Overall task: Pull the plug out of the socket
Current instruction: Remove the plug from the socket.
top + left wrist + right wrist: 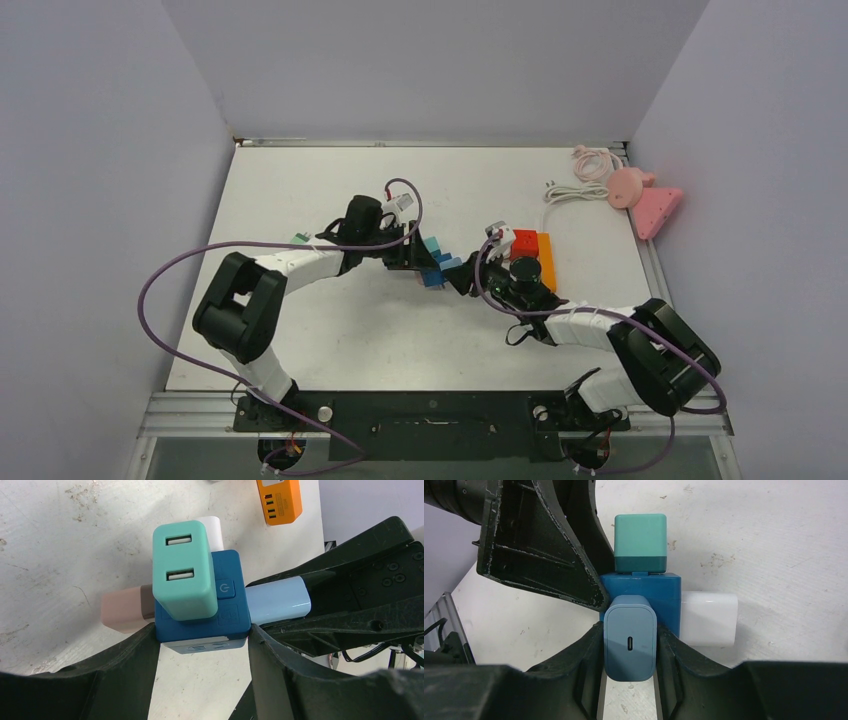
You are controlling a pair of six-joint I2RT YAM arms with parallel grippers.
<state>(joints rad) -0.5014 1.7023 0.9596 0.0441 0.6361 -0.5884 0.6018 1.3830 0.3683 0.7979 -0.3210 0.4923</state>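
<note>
A dark blue cube socket (231, 611) sits between the two arms with several plugs in it. My left gripper (202, 636) is shut on the cube's sides. A light blue plug (630, 642) with one small port sticks out of the cube's side, and my right gripper (630, 641) is shut on it. The plug's inner end still touches the socket (644, 586). A teal plug (185, 570) sits on top, a white plug (708, 618) on another side, and a pink one (122, 611) opposite the light blue plug (277, 600). From above, both grippers meet at the socket (432, 275).
An orange power strip (546, 258) with a red block (524, 242) lies just right of the right gripper. A coiled white cable (572, 190), a pink round thing (628, 186) and a pink wedge (657, 210) lie at the far right edge. Walls close in the table.
</note>
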